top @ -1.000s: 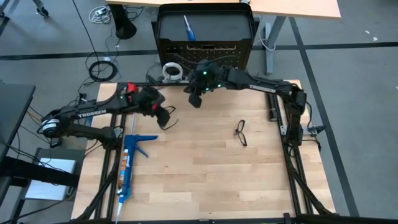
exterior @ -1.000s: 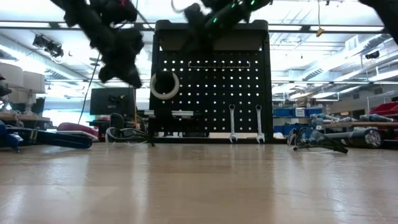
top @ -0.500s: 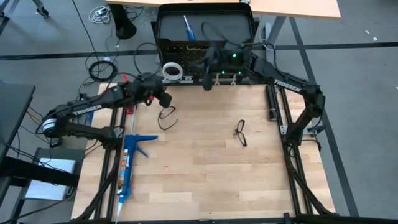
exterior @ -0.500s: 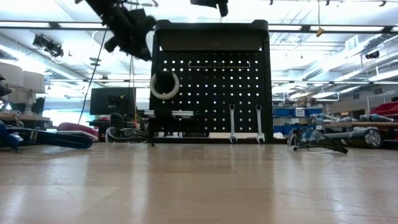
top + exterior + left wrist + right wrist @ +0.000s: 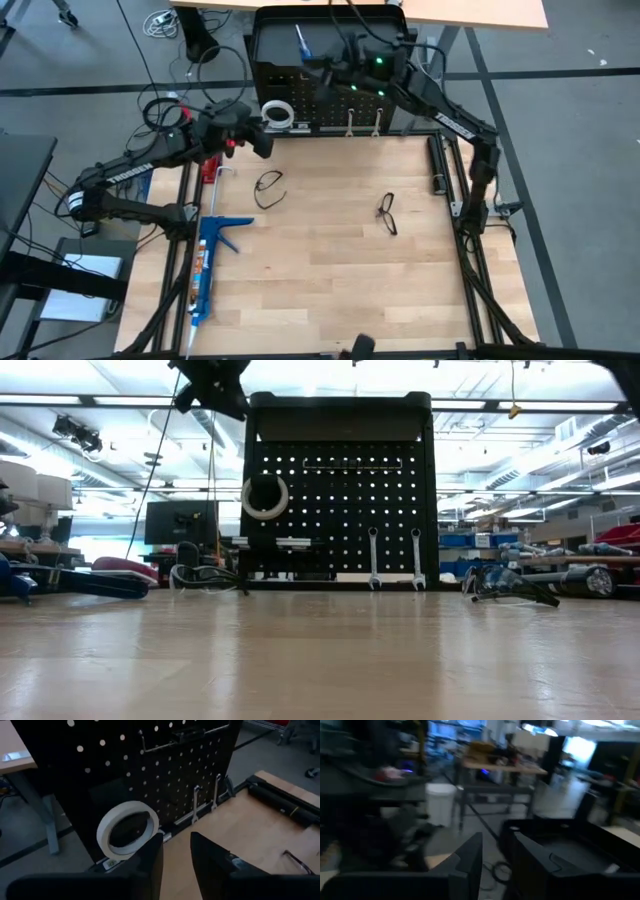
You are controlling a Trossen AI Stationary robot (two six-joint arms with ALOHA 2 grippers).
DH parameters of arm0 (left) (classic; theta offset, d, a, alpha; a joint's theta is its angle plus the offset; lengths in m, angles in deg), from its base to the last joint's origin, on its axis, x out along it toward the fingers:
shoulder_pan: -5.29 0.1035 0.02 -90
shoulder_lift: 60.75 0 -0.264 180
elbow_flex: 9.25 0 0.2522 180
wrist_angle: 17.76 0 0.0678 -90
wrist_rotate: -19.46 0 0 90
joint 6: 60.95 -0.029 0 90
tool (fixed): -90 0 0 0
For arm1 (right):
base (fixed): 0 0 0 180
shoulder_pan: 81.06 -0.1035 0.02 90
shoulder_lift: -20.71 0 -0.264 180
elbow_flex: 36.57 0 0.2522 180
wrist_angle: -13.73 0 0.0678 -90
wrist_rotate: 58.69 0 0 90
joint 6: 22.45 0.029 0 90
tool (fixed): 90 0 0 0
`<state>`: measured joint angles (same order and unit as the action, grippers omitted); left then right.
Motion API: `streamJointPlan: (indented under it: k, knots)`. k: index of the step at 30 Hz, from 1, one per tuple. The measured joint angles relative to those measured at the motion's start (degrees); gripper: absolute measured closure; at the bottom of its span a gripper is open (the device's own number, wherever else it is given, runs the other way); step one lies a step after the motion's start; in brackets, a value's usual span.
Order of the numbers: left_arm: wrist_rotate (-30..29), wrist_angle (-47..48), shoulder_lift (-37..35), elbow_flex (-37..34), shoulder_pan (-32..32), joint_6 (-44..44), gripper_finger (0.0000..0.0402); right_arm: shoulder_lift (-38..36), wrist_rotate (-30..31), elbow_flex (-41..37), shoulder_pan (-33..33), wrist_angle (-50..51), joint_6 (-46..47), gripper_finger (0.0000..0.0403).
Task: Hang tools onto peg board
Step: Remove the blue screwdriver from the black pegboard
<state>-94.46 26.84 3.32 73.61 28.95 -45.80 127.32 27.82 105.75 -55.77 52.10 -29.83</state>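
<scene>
— Where was the peg board (image 5: 330,60)?
— Just ahead of the left gripper (image 5: 262,143), with the tape roll (image 5: 127,829) hanging on it.
— Fingers?
— Slightly apart, empty. The right gripper (image 5: 312,68) above the board likewise.

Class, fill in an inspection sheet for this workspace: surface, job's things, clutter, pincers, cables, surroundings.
Surface: wooden table, mostly bare.
Job's things: tape roll and two wrenches hang on the peg board; two safety glasses lie on the table.
Clutter: blue caulking gun.
Pincers: left pincer near the tape roll, slightly open, empty; right pincer above the board, slightly open, empty.
Cables: coils on the floor.
Surroundings: workshop benches behind.
</scene>
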Motion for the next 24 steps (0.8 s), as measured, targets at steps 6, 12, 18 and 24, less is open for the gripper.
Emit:
streamJointPlan:
  k: [6,12,18,24]
  knots:
    - [1.4,5.6,0.0,4.0,0.0,-0.3,0.0300,4.8,4.6,5.3,2.7,5.0,5.8,0.0290]
    - [1.6,8.3,0.0,9.0,-0.6,-3.2,0.0300,6.0,6.0,5.8,4.7,6.1,5.6,0.0287]
    - [1.7,8.4,0.0,11.4,-0.6,-8.5,0.0300,5.6,7.2,6.5,4.0,3.9,1.7,0.0260]
    - [4.0,11.4,0.0,11.4,-0.5,-8.8,0.0300,5.5,4.0,6.5,4.1,7.7,4.9,0.0197]
